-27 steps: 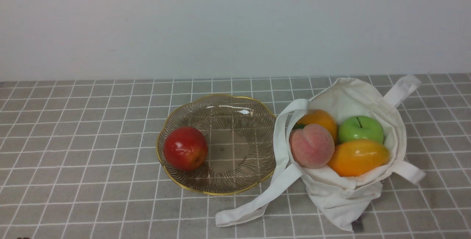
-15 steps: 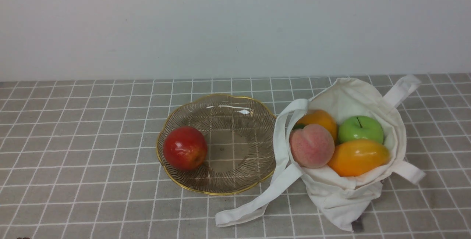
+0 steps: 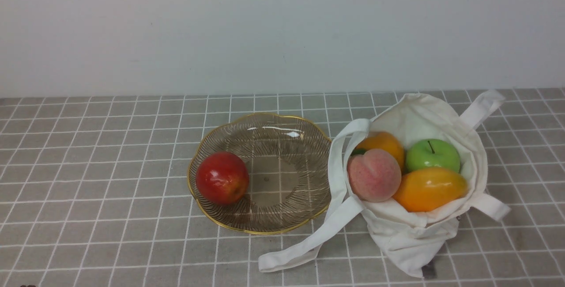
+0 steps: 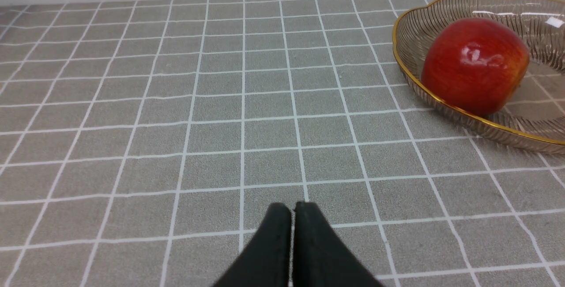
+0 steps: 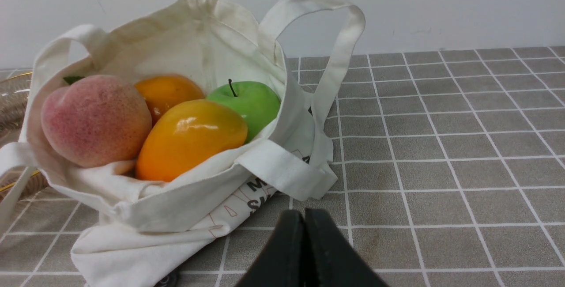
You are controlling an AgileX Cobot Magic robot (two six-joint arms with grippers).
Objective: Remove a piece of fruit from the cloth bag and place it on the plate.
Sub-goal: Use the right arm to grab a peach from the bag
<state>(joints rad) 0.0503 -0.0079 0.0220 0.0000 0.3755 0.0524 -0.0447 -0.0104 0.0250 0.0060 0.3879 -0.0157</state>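
Fruit crowds the mouth of the cloth bag (image 3: pixel 471 154), which lies slumped with its opening gaping toward the robot, so the contents face the right gripper (image 5: pixel 303 223) instead of hiding under fabric. That gripper waits low over the tabletop (image 5: pixel 441 145), on the near side of the bag. Its jaws are pressed together on nothing, so they would have to part before any grasp.

The peach (image 3: pixel 374 175) sits ahead of the right gripper and to its left, at the edge of the bag's opening that faces the plate (image 3: pixel 282 137). It rests high on the folded cloth, touching the mango (image 3: pixel 429 188), with the green apple (image 3: pixel 432 154) farther back. That makes it the most exposed fruit and the one with the shortest carry.

The left gripper (image 4: pixel 292 218) has its jaws closed too and carries nothing. The plate lies ahead of it and to its right. A red apple (image 3: pixel 222 178) leans against the plate's side nearest this gripper, leaving the centre and the side toward the bag bare for the peach.

One white strap (image 3: pixel 337 159) appears to brush the plate's rim, though the front view is too coarse to be sure. A lift across it might snag.
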